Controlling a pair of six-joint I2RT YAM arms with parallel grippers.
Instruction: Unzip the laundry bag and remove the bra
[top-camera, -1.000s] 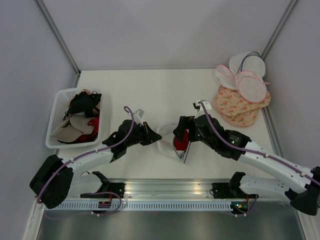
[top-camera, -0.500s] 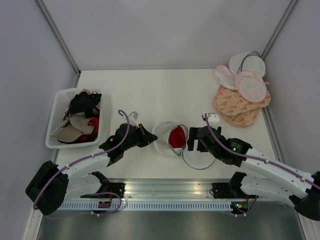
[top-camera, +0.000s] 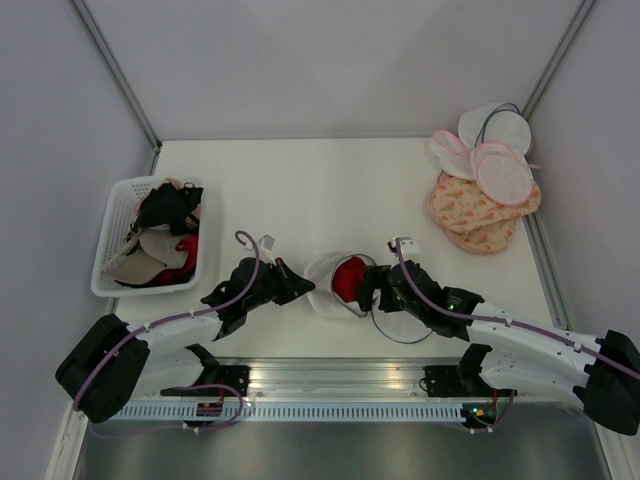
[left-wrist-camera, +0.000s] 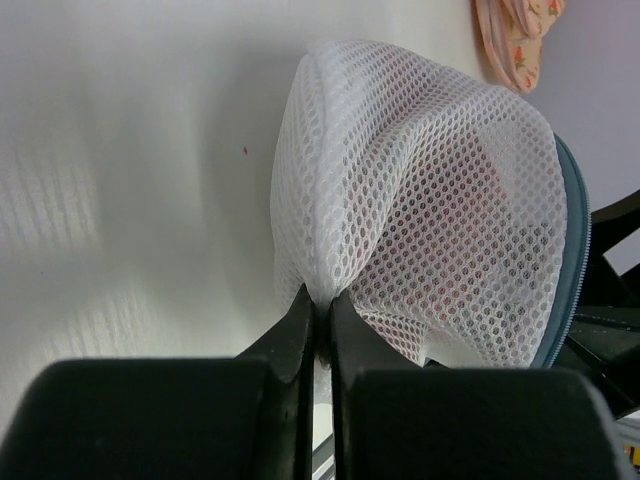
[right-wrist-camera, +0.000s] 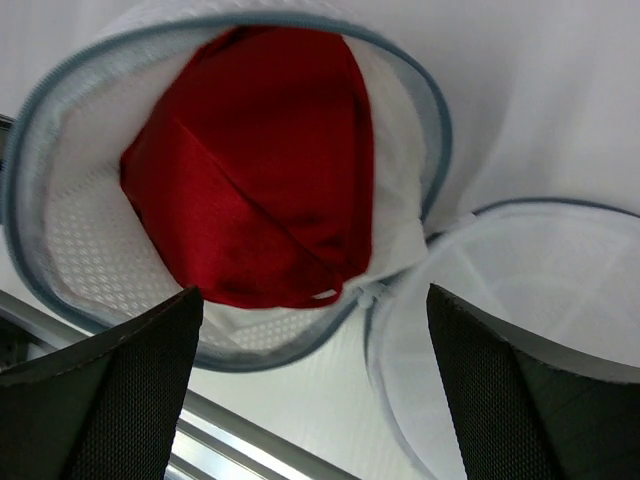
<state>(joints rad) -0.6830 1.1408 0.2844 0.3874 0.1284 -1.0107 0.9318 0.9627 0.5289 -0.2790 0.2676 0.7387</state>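
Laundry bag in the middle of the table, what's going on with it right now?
The left end effector is shut on the mesh of the laundry bag. The bag is already unzipped, its flap lying open beside it. The right end effector is open and faces the mouth, with the red bra inside, not yet gripped.

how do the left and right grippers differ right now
The left gripper has its fingers shut, pinching the white mesh of the laundry bag; the right gripper has its fingers wide open and holds nothing. The left gripper is at the bag's domed mesh side; the right gripper faces its unzipped mouth, where the red bra shows. Shared: both sit low at the same bag, on opposite sides.
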